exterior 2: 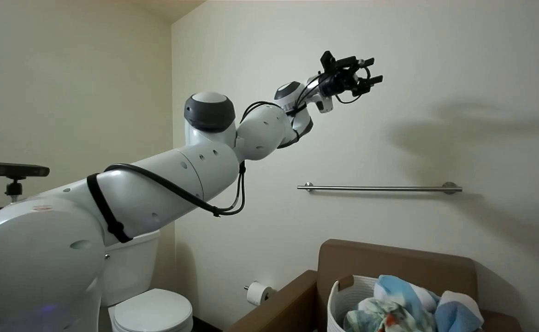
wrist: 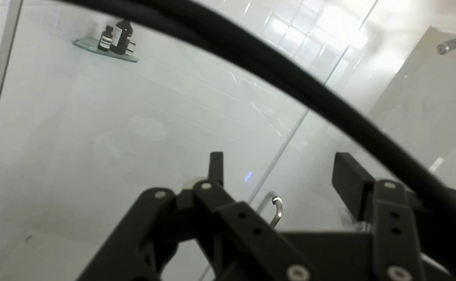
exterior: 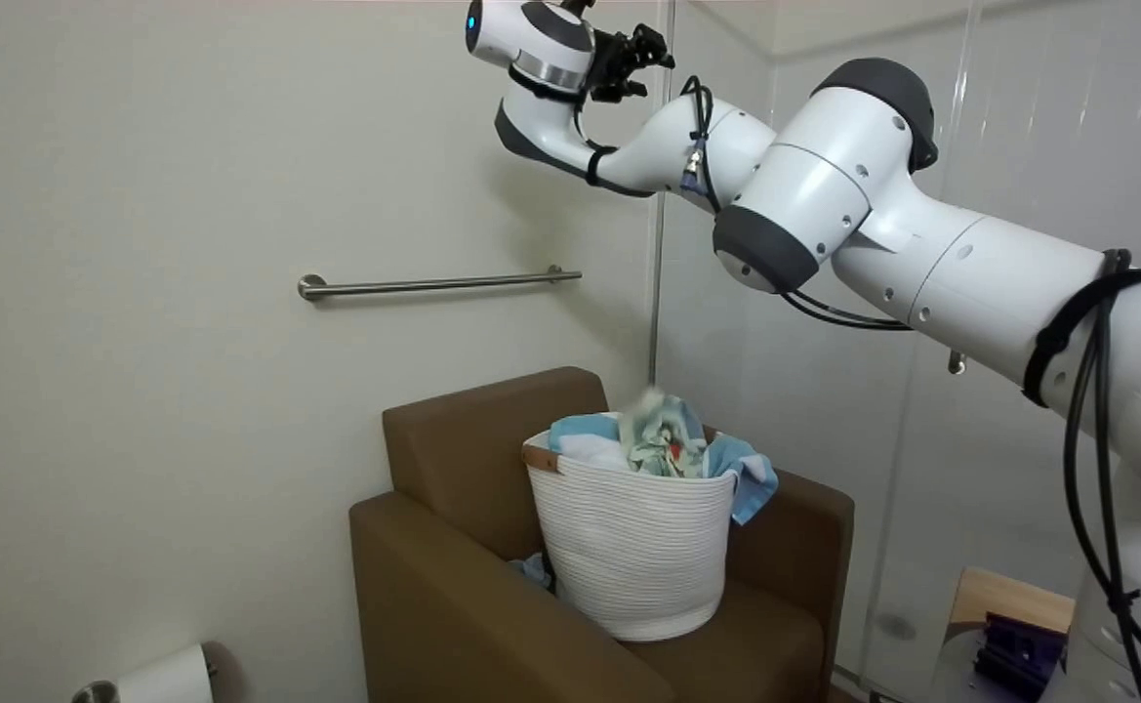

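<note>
High above the armchair, my gripper [exterior: 656, 75] [exterior 2: 374, 70] [wrist: 280, 171] stands open, its fingers wide apart and nothing between them. Below it, apart from it, a white woven basket [exterior: 629, 547] [exterior 2: 333, 306] with brown handle tabs rests upright on the seat. Heaped in the basket is a pale green patterned cloth [exterior: 663, 444] [exterior 2: 380, 318], its top edge blurred in an exterior view. Around that cloth lie blue and white towels [exterior: 746, 474] [exterior 2: 403, 290], partly hanging over the rim. The lower contents of the basket are hidden.
The brown armchair [exterior: 492, 449] backs onto a wall with a metal bar [exterior: 443, 286] [exterior 2: 375, 188]. A glass panel with a metal handle [wrist: 277, 210] faces the wrist; behind it a corner shelf [wrist: 91, 43] holds bottles. A toilet [exterior 2: 151, 309] and paper roll [exterior 2: 257, 293] stand nearby.
</note>
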`<state>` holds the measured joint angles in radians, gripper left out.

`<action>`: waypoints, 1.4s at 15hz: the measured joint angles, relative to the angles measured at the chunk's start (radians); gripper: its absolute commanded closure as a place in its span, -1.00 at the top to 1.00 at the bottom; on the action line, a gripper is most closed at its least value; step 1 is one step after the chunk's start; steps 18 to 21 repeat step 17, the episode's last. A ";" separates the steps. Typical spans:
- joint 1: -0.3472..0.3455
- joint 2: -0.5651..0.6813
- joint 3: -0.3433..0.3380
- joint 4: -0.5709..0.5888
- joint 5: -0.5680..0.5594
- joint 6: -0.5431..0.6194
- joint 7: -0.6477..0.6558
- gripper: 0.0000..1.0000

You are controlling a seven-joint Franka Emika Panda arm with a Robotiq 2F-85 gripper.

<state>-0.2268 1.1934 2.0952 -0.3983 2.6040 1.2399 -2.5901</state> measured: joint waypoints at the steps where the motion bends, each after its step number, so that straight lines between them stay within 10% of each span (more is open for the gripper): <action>1: 0.002 0.000 0.000 0.000 0.000 0.019 -0.009 1.00; 21: 0.052 0.042 0.103 0.063 0.000 0.219 -0.010 1.00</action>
